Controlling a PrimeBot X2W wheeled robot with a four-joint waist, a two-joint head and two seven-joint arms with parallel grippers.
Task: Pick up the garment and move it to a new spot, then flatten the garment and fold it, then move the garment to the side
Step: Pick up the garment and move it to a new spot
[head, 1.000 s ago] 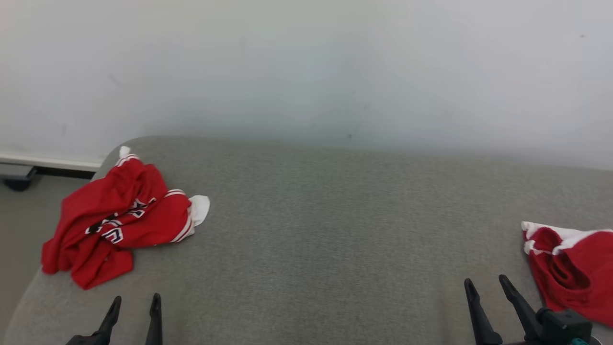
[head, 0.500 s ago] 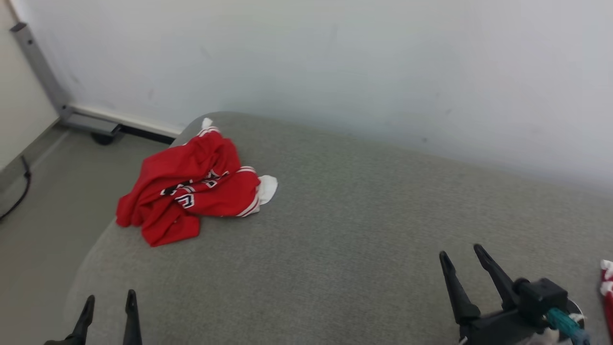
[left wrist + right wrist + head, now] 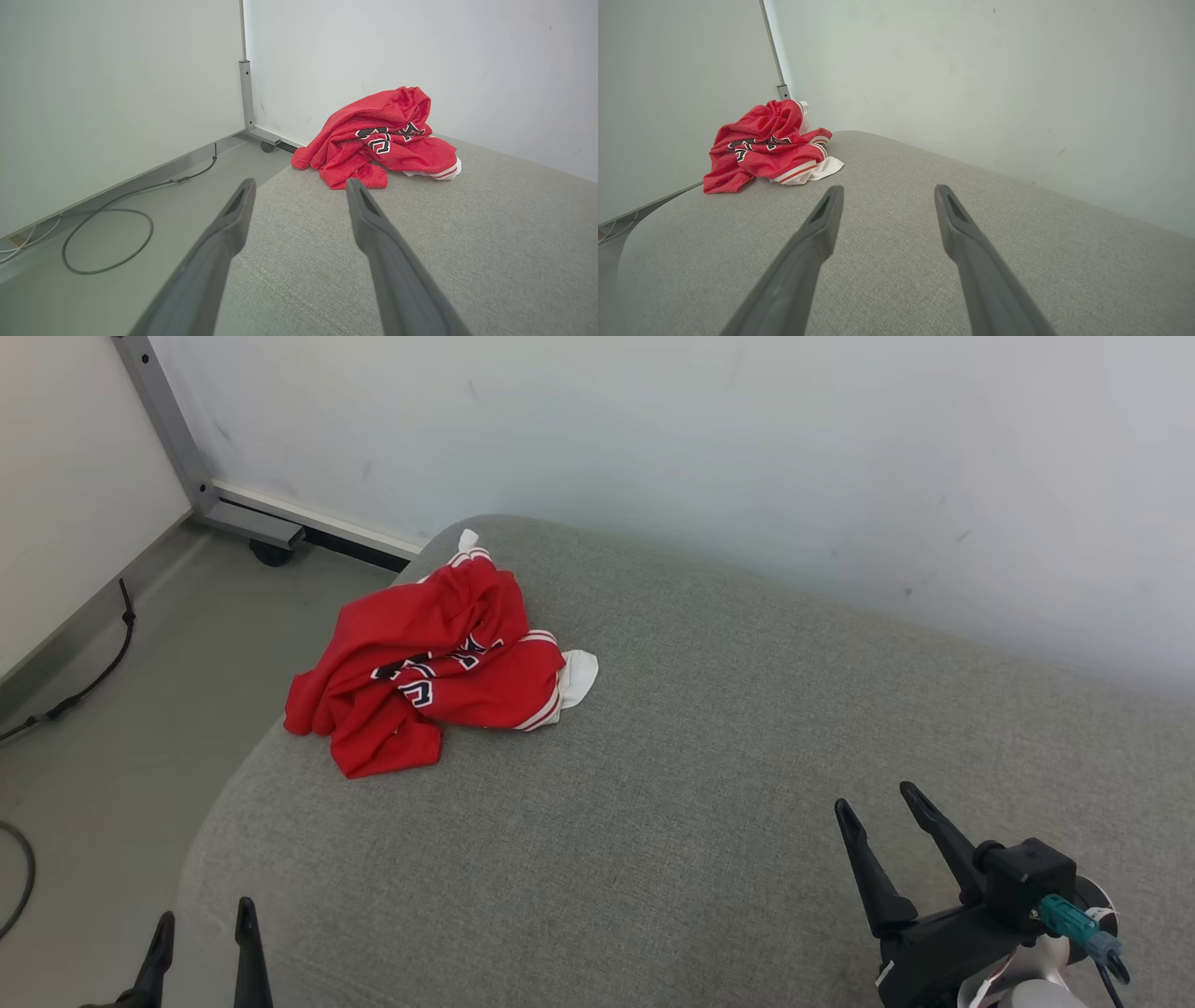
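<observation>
Garment [image 3: 429,681]: red, bunched at the far left corner of the pad [image 3: 700,756], with no clear long axis. Lies ahead and slightly right of the left hand [image 3: 203,933], far ahead-left of the right hand [image 3: 882,821]; probably a left-arm reach. Both wide, empty, low at the near edge, pointing forward.

We see a grey fabric cushion [image 3: 709,784] filling the lower right of the frame; a crumpled red garment [image 3: 434,667] lies on its upper-left corner.
</observation>
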